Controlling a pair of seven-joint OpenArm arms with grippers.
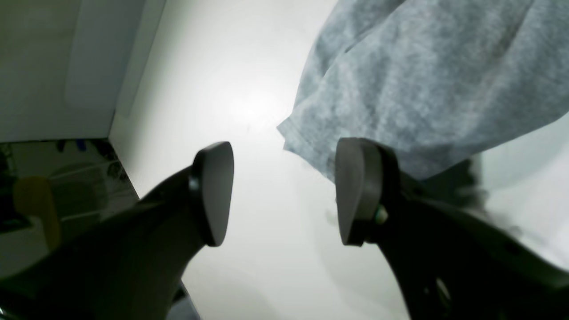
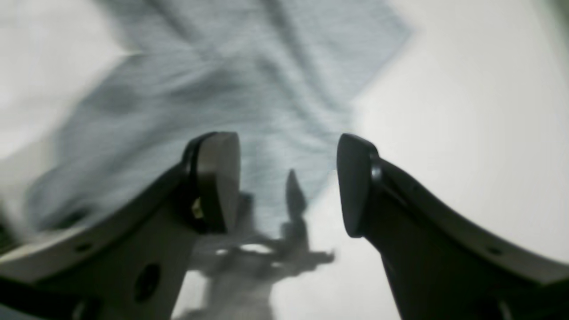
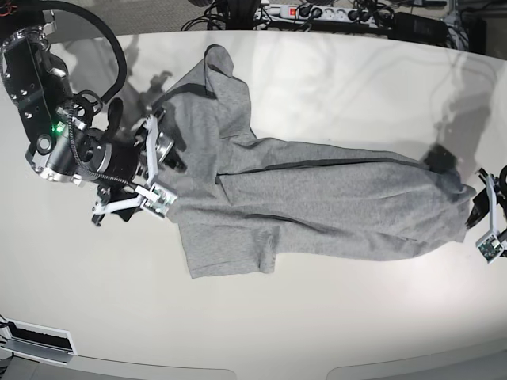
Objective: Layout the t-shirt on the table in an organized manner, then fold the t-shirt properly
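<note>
Base view: the t-shirt [image 3: 317, 198] is seen stretched lengthwise across the off-white bench [image 3: 317, 79], one sleeve spread towards the near edge and another bunched up towards the far edge, where cables and a power strip [image 3: 317, 12] are laid just beyond the rim. No container is seen anywhere on the bench. Wide bare surface is left on the near side of the garment and on the far side as well.

In the left wrist view, the left gripper [image 1: 284, 191] is held with its fingers [image 1: 218, 195] spread apart and nothing between them; a hemmed corner of the shirt [image 1: 422, 80] is seen just beyond the one finger, with bare bench ahead of the other and the bench's edge further off at the side.

In the right wrist view, blurred, the right gripper [image 2: 289, 182] is likewise seen released, fingers [image 2: 220, 178] parted and empty, above the cloth [image 2: 249, 80], whose edge runs diagonally beneath the gap; open bench is seen beyond that edge
</note>
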